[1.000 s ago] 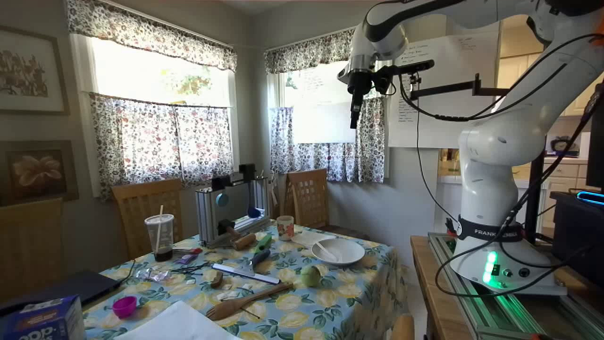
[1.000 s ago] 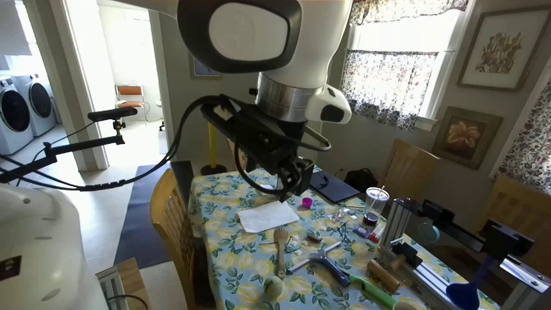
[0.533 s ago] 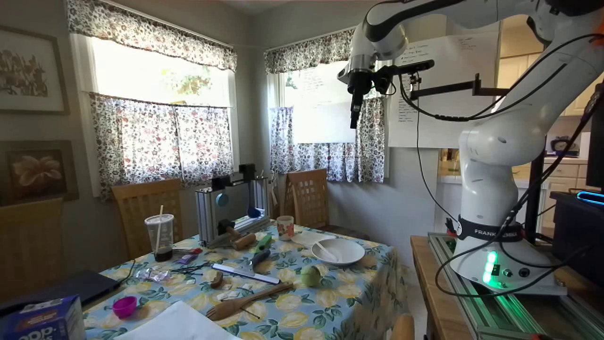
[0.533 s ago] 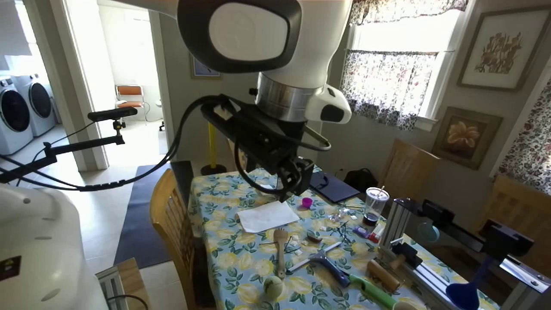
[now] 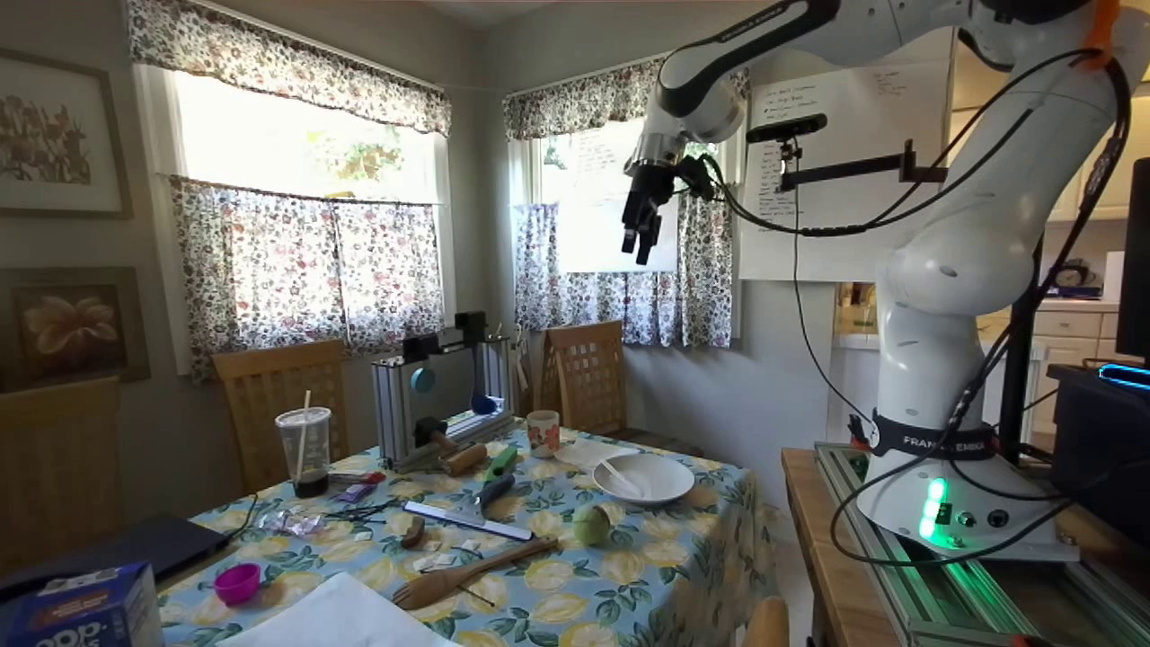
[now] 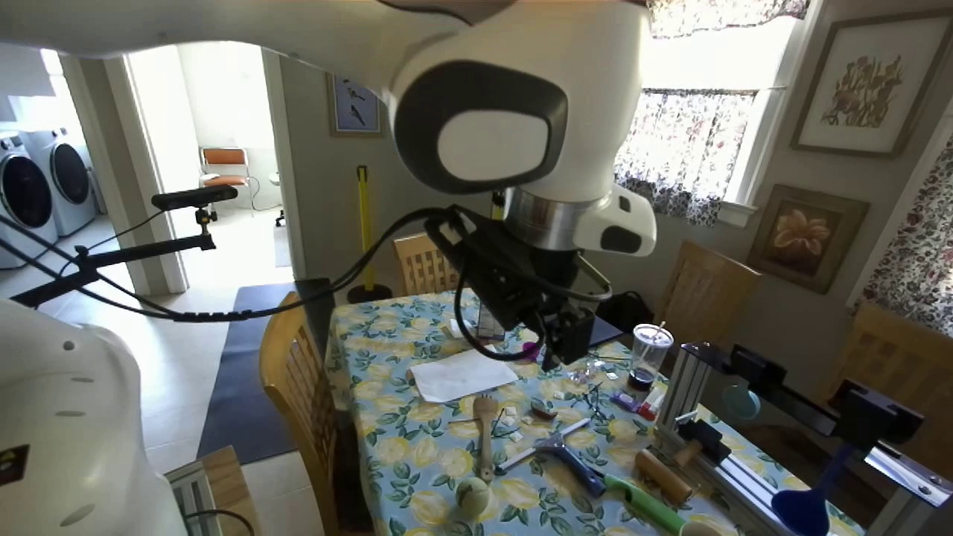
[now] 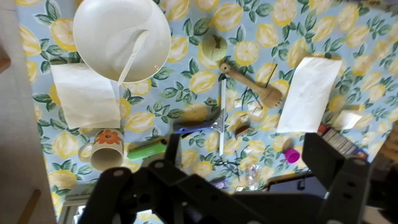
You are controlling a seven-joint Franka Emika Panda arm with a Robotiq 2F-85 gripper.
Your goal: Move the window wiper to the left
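Arm [image 5: 939, 270]: bent over the counter [image 5: 660, 553], jaws high above it, pointing down, set wide. Wiper [image 7: 216, 124]: on the counter below the jaws, well apart; blue handle, straight pale blade. Fork [image 7: 248, 82]: wooden, near the blade's end. Green tool [image 7: 147, 151]: below jaws, close by wiper's handle, contact unclear. Ball [image 7: 214, 47]: pale green. Plate [image 7: 99, 31]: white, round, farther from jaws.

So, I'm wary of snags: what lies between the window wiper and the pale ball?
In the wrist view, the handle end of the wooden fork lies between the window wiper and the ball.
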